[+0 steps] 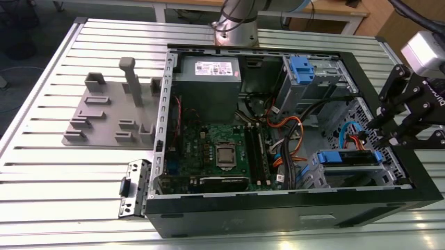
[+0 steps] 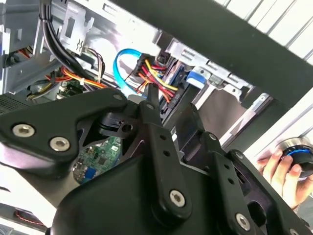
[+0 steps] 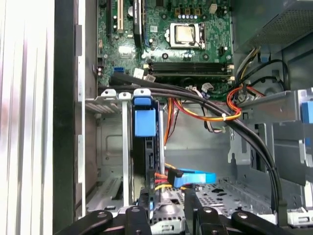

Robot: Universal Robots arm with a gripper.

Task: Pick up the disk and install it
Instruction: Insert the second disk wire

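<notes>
The disk (image 1: 347, 158) stands on edge in the drive bay at the case's corner nearest the exterior view's right, its bright blue bracket along the top. In the first wrist view the blue bracket of the disk (image 3: 145, 122) faces the camera, with the dark drive body running down toward my fingers. My gripper (image 1: 386, 134) hangs just over the case's right wall, slightly apart from the disk's end. Its black fingers (image 3: 145, 201) stand apart, and the case's perforated metal shows between them. The gripper (image 3: 168, 208) is open and holds nothing.
The open computer case (image 1: 292, 205) holds a grey power supply (image 1: 207, 73), a green motherboard (image 1: 219, 151), a drive cage with a blue latch (image 1: 300, 67) and loose cables (image 1: 292, 130). A grey fixture plate (image 1: 104, 112) lies on the slatted table. A person's hand (image 2: 281, 171) grips a knob.
</notes>
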